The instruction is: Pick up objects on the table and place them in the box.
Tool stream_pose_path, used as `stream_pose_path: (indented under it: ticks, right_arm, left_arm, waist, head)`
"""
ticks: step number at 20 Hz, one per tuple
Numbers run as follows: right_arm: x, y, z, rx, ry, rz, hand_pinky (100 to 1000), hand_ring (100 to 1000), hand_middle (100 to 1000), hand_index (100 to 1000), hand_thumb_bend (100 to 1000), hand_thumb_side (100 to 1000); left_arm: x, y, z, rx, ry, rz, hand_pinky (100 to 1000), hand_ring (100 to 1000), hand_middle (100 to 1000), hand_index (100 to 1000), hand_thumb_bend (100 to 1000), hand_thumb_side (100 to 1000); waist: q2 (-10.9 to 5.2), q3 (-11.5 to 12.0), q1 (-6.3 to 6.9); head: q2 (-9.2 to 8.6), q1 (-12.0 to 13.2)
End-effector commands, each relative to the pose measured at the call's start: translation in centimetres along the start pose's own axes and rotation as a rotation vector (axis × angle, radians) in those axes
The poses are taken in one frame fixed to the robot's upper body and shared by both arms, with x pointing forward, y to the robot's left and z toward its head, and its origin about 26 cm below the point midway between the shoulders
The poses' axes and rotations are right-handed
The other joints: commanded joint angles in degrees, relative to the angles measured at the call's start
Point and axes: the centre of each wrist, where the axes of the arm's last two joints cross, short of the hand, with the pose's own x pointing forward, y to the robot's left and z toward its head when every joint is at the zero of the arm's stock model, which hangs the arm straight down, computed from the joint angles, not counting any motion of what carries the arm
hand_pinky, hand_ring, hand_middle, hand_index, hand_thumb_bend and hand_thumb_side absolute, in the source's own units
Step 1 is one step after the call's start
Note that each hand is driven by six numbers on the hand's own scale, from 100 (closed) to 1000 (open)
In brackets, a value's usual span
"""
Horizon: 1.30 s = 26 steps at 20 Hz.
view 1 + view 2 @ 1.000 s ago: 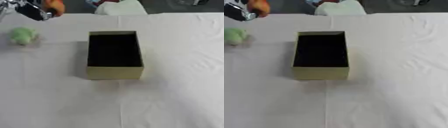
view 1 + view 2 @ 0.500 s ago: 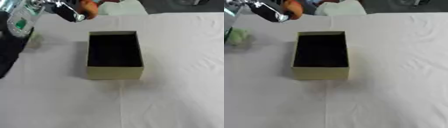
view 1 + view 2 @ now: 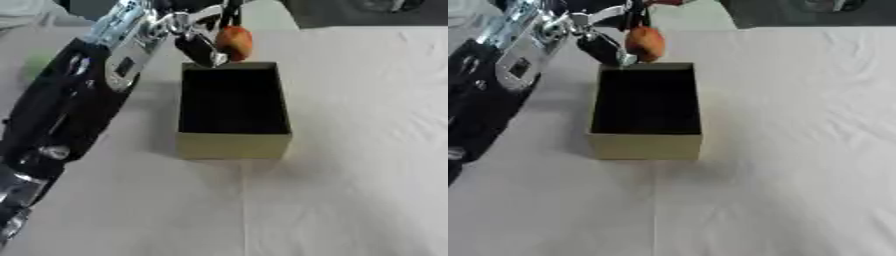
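While the small orange-red rounded object (image 3: pixel 234 43) hangs just above the far rim of the box, at the upper middle of the frame, it is pinched in the left hand (image 3: pixel 203 36), whose dark fingers curl round it from the left and above; it does not touch the box, as far as one can judge. Below it sits the open rectangular box of pale yellowish card with a dark inside (image 3: pixel 234 145), near the middle of the frame, and nothing shows in it; the black and silver left arm (image 3: pixel 79 95) slants up from the lower left edge to the hand. A faint green shape (image 3: pixel 37 64) lies on the white cloth-covered table (image 3: pixel 350 150) at the far left, partly hidden by the arm; what it is I cannot make out. No right hand shows in either view. The step in hand looks like the carry to the box; the next move, I would judge, calls for bringing the object a little nearer, over the dark opening, then uncurling the fingers so it drops inside and not on the rim.
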Motion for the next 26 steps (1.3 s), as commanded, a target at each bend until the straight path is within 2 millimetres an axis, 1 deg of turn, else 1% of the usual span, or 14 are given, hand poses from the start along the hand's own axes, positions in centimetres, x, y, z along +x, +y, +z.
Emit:
stream_pose_path:
  ticks: [1, 4, 6, 12, 13, 15, 16, 17, 19, 25, 26]
  right_arm:
    - [0.6, -0.1, -0.8, -0.001, -0.032, -0.011, 776, 747, 739, 791, 100, 1000]
    - [0.6, -0.1, -0.9, -0.002, -0.032, -0.013, 776, 747, 739, 791, 100, 1000]
    - [0.6, -0.1, -0.9, -0.004, -0.032, -0.014, 776, 747, 739, 791, 100, 1000]
    - [0.6, -0.2, -0.8, -0.007, -0.030, -0.012, 776, 747, 739, 791, 100, 1000]
    - [0.6, -0.2, -0.8, -0.008, -0.030, -0.011, 776, 747, 739, 791, 100, 1000]
    - [0.5, -0.2, -0.8, -0.009, -0.029, -0.008, 776, 747, 739, 791, 100, 1000]
    - [0.5, -0.2, -0.8, -0.009, -0.029, -0.008, 776, 747, 739, 791, 100, 1000]
    - [0.5, -0.2, -0.7, -0.008, -0.029, -0.008, 776, 747, 739, 791, 100, 1000]
    - [0.5, -0.3, -0.7, -0.009, -0.028, -0.006, 776, 747, 739, 791, 100, 1000]
    - [0.5, -0.3, -0.7, -0.009, -0.028, -0.004, 776, 747, 739, 791, 100, 1000]
    - [0.5, -0.3, -0.6, -0.009, -0.026, -0.002, 776, 748, 739, 791, 100, 1000]
  left_arm:
    - [0.2, -0.5, -0.9, 0.010, 0.032, -0.037, 531, 529, 531, 687, 228, 226]
    - [0.2, -2.2, -1.6, -0.019, 0.046, -0.055, 537, 533, 536, 690, 235, 228]
    - [0.3, -2.9, -1.9, -0.033, 0.043, -0.064, 553, 544, 547, 699, 254, 236]
    - [0.5, -4.3, -2.3, -0.073, 0.010, -0.081, 579, 564, 567, 713, 306, 249]
    - [0.5, -4.5, -2.2, -0.085, 0.003, -0.083, 590, 573, 576, 720, 342, 266]
    - [0.5, -4.9, -2.2, -0.122, -0.012, -0.091, 637, 614, 622, 757, 440, 321]
    - [0.5, -5.1, -2.2, -0.148, -0.019, -0.097, 684, 667, 694, 812, 505, 356]
    - [0.4, -5.1, -2.2, -0.168, -0.026, -0.105, 764, 754, 764, 867, 572, 392]
    - [0.3, -5.0, -2.0, -0.186, -0.028, -0.122, 780, 787, 799, 892, 605, 422]
    - [0.1, -4.6, -1.8, -0.193, -0.022, -0.127, 779, 787, 798, 892, 601, 424]
    - [0.0, -4.4, -1.7, -0.181, -0.018, -0.120, 735, 750, 759, 867, 494, 435]
  waist:
    - [-1.02, -0.17, -0.26]
    - [-0.97, -0.28, -0.19]
    - [-0.94, -0.35, -0.14]
    - [-0.90, -0.52, -0.07]
    - [-0.90, -0.51, -0.06]
    - [-0.91, -0.46, -0.05]
    - [-0.94, -0.44, -0.06]
    - [-0.96, -0.41, -0.07]
    - [-1.00, -0.36, -0.11]
    - [-1.03, -0.29, -0.14]
    - [-1.03, -0.19, -0.19]
  head:
    - [-0.07, 0.44]
    - [-0.25, 0.59]
    - [-0.38, 0.66]
    - [-0.43, 0.73]
    - [-0.42, 0.70]
    - [-0.38, 0.63]
    - [-0.37, 0.62]
    - [-0.39, 0.60]
    - [-0.42, 0.53]
    - [-0.38, 0.51]
    - [-0.39, 0.42]
